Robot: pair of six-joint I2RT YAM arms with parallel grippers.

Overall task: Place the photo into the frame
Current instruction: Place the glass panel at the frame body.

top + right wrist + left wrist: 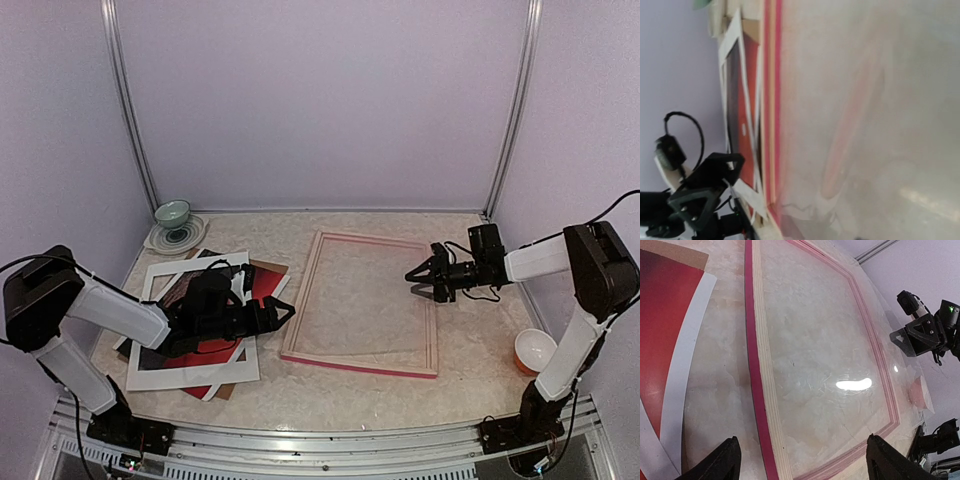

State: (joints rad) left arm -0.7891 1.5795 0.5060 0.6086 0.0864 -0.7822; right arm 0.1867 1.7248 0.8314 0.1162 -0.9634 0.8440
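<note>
Marbled table [470,360], lilac walls. Frame [360,364] lies flat, long axis near-to-far, clear pane inside. Photo [263,288] lies left of frame, skewed, under white mat [190,378]. Left gripper [282,318] spread wide, empty, just left of frame. Right gripper [417,281] fingers parted, empty, above frame's right rail.

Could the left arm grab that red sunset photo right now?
Probably: the open left gripper hangs just right of the photo, though the white mat board lies on it, leaving only parts bare.

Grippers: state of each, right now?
Left gripper: open, holding nothing.
Right gripper: partly open, nothing visibly held.
</note>
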